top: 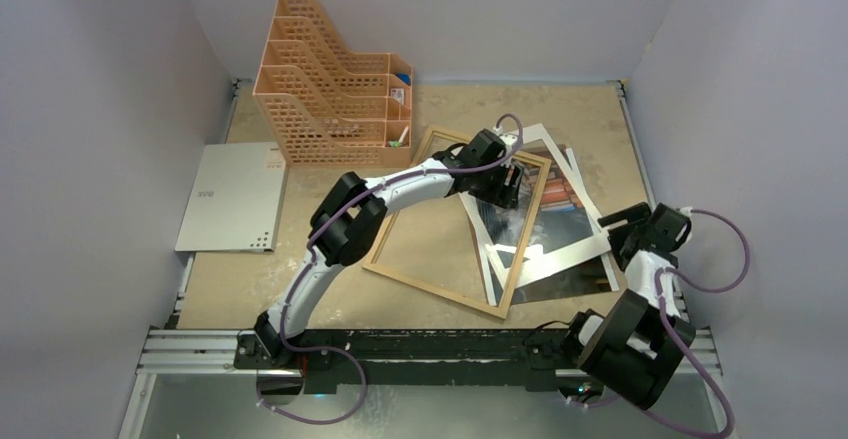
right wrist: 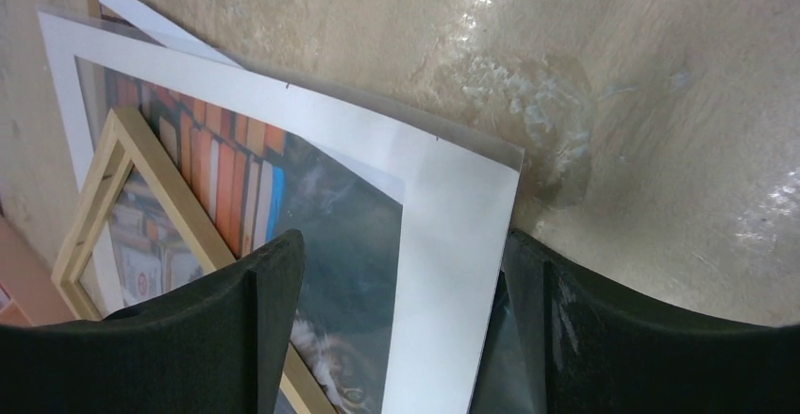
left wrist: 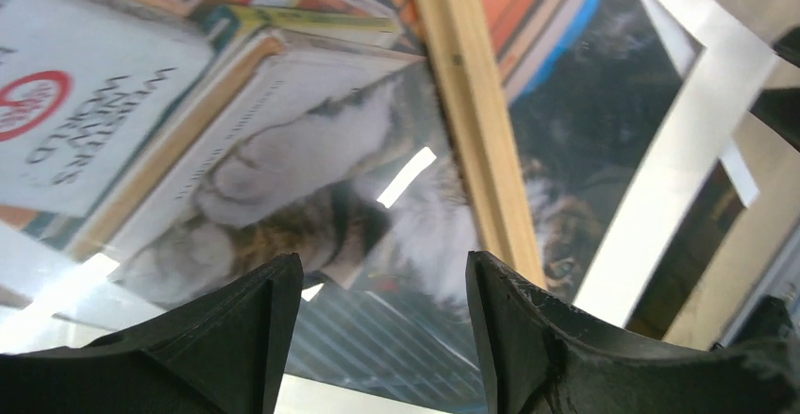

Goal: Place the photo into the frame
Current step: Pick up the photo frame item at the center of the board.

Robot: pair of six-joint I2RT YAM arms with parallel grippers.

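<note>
The light-wood frame (top: pixel 430 289) lies tilted on the table's middle, empty. The photo (top: pixel 570 249), a cat among books with a wide white border, lies askew with its left part under the frame's right side and the rest sticking out to the right. My left gripper (top: pixel 505 187) hovers open over the frame's upper right; in its wrist view the gripper (left wrist: pixel 382 263) holds nothing, with the wood bar (left wrist: pixel 472 122) and photo (left wrist: pixel 660 140) below. My right gripper (top: pixel 618 229) is open at the photo's right edge; its wrist view shows the gripper (right wrist: pixel 401 244) straddling the white border (right wrist: pixel 443 244) beside the frame (right wrist: pixel 179 192).
An orange lattice organizer (top: pixel 330 89) stands at the back left. A pale grey panel lies at the left edge. A second white sheet edge (right wrist: pixel 141 13) peeks out beneath the photo. Walls close in three sides; the arms' rail (top: pixel 200 344) runs along the near edge.
</note>
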